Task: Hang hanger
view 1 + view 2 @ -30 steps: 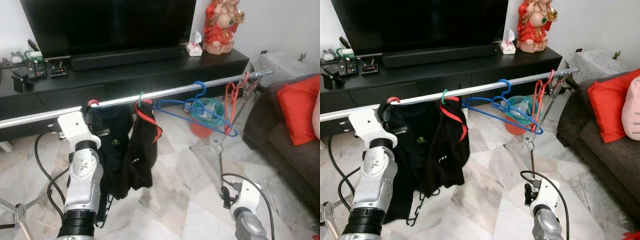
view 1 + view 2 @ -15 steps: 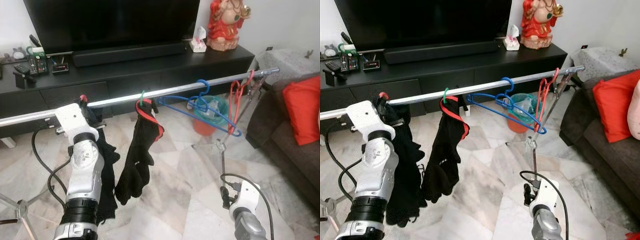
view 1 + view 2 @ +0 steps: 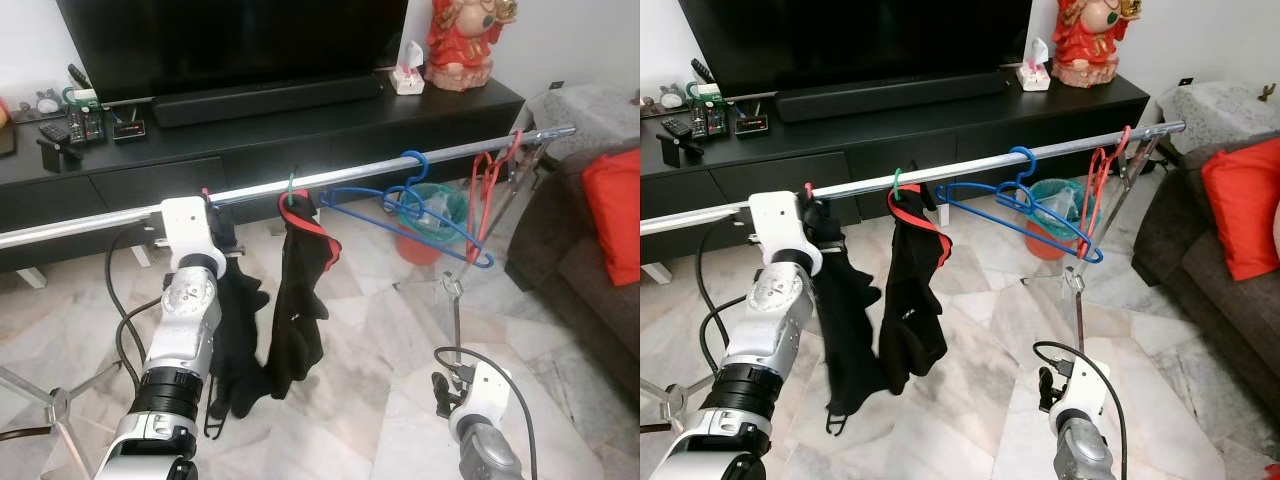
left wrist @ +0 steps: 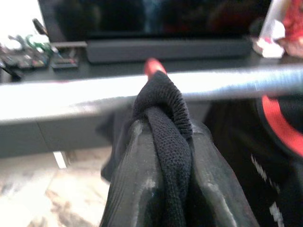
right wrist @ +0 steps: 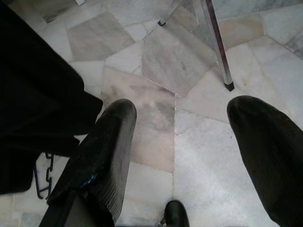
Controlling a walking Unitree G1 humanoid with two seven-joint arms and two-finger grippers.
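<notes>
Left arm is raised up to the silver rail (image 3: 400, 170), its tool (image 4: 163, 142) clamped on the neck of a black garment (image 3: 238, 330) that hangs on a red-hooked hanger (image 3: 808, 189) at the rail. Left wrist view gives the close-up: fingers (image 4: 130, 189) pinching bunched knit fabric, red hook over the bar just behind. Right arm hangs low; its tool (image 5: 182, 151) is spread wide w/ nothing btwn the fingers, over the marble floor (image 5: 161, 61) beside a rack leg (image 5: 218, 42).
</notes>
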